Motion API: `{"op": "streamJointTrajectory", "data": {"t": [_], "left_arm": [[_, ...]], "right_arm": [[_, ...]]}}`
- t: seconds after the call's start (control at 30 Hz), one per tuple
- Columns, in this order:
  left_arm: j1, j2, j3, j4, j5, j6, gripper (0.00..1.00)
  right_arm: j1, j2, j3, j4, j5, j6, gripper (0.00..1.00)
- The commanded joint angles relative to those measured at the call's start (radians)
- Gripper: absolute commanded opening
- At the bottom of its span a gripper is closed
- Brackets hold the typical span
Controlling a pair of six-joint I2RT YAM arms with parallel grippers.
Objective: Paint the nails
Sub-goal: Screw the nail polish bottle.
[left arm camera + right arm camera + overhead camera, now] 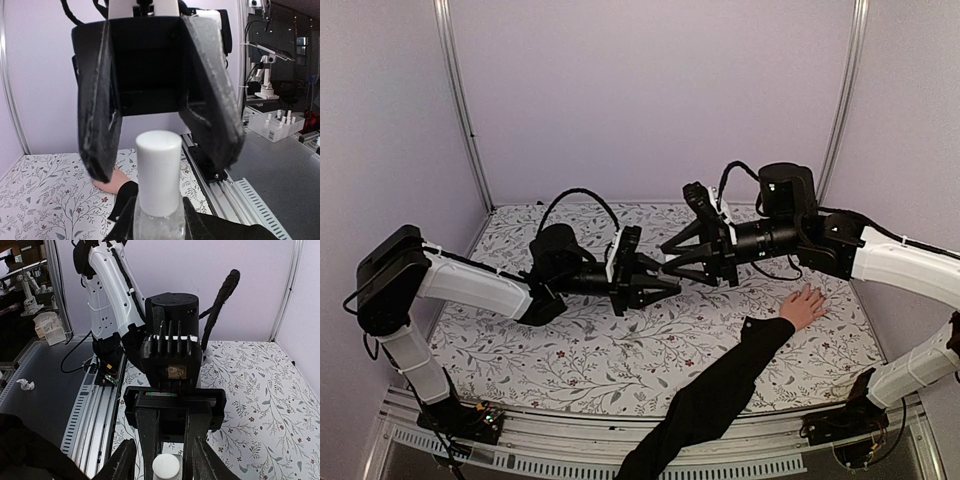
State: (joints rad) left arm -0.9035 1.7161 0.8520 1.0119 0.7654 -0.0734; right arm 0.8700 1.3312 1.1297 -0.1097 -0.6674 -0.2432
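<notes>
My left gripper (658, 285) is shut on the glass body of a small pale translucent nail-polish bottle (159, 220) with a white cap (159, 170), held above the table. My right gripper (666, 257) faces it, open; its fingers (210, 105) stand either side of the cap without touching. In the right wrist view the cap (166, 466) sits between my right gripper's open jaws. A light-skinned hand (804, 305) in a long black sleeve (720, 385) lies flat at the right. Its nails are too small to make out.
The table has a floral cloth (620, 350). The sleeved arm crosses the near right part of the table from the front edge. A metal rail (620, 440) runs along the front. Lilac walls close the back and sides.
</notes>
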Motion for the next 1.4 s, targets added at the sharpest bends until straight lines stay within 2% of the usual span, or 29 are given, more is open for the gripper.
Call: {"op": "streamJointTrajectory", "data": {"t": [0.0, 0.13, 0.27, 0.33, 1.0, 1.37], "left_arm": [[0.011, -0.007, 0.024, 0.035, 0.040, -0.014, 0.00], [0.011, -0.009, 0.024, 0.035, 0.040, -0.015, 0.00], [0.012, -0.010, 0.020, 0.035, 0.015, -0.011, 0.00], [0.014, -0.009, 0.018, 0.031, -0.010, -0.010, 0.00], [0.023, -0.022, 0.016, -0.034, -0.422, 0.031, 0.00], [0.020, 0.012, 0.055, -0.046, -0.599, 0.043, 0.00]], "right_arm": [[-0.002, 0.033, 0.037, -0.048, -0.038, -0.039, 0.36], [-0.003, 0.049, 0.048, -0.055, -0.035, -0.045, 0.27], [-0.002, 0.060, 0.061, -0.057, -0.009, -0.028, 0.06], [-0.003, 0.069, 0.068, -0.063, 0.001, -0.018, 0.00], [0.012, 0.126, 0.075, 0.038, 0.284, 0.131, 0.00], [0.058, 0.195, 0.087, 0.141, 0.557, 0.282, 0.00]]}}
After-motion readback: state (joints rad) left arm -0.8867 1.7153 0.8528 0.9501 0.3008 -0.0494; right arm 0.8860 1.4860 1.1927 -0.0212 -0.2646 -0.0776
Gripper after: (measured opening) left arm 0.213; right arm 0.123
